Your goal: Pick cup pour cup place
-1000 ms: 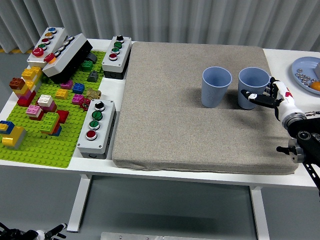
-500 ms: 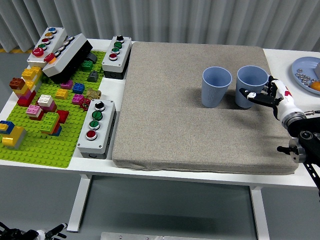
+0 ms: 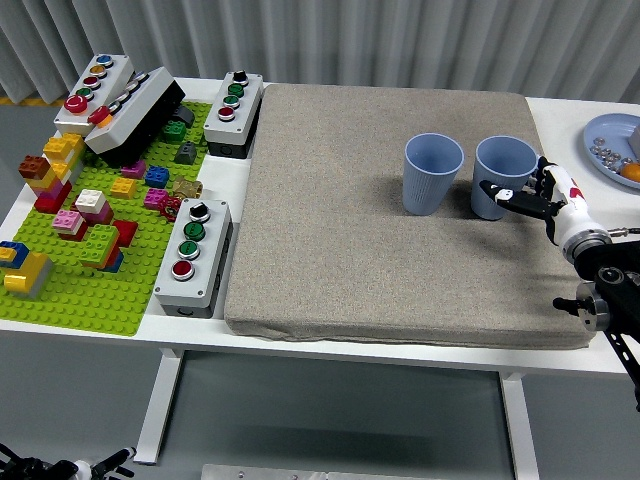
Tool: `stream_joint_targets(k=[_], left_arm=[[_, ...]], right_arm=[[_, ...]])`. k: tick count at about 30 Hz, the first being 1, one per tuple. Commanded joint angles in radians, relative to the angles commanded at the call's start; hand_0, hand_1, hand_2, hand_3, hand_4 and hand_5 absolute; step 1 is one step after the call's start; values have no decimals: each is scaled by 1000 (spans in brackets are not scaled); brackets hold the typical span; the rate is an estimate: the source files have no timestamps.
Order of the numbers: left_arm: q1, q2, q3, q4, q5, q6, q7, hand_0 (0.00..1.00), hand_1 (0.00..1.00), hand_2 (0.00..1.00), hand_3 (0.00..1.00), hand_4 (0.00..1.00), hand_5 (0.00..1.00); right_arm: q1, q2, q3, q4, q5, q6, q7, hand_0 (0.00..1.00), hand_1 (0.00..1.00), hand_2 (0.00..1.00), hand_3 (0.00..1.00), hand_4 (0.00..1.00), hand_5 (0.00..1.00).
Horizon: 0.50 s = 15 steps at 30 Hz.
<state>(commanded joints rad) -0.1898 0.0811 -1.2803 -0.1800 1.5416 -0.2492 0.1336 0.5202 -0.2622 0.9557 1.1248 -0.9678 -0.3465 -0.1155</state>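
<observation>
Right hand [image 3: 545, 195] fingers seemingly touching right cup [image 3: 504, 176].

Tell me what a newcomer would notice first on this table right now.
Two light-blue ribbed plastic cups stand side by side on the grey fabric mat, with the robot's right hand wrapped around the right-hand cup. On the left lies a green building-brick baseplate crowded with coloured bricks and grey push-button boxes.

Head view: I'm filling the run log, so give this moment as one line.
phase: grasping | right hand: fingers around right blue cup, cup on grey mat | left blue cup: upright, untouched | left hand: at bottom-left edge of view
</observation>
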Motion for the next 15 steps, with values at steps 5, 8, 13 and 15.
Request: stream_joint_targets(k=[5,8,13,15], left_arm=[[2,0,1,0,0,0,0,851,869,882,767,601,998],[3,-1,2,0,-2,0,0,851,869,882,767,601,998],[4,-1,5,0,-3,0,0,851,869,883,768,601,998],[4,-1,6,0,-4,0,0,851,869,883,768,601,998]], right_arm=[[-6,4,3,-1,0,11,5,776,707,611,678,707,131],[-10,6,3,-2,0,12,8,776,707,611,678,707,131],[-13,7,3,-6,9,28,33,781,717,622,686,709,136],[-13,7,4,-6,11,28,38,781,717,622,686,709,136]])
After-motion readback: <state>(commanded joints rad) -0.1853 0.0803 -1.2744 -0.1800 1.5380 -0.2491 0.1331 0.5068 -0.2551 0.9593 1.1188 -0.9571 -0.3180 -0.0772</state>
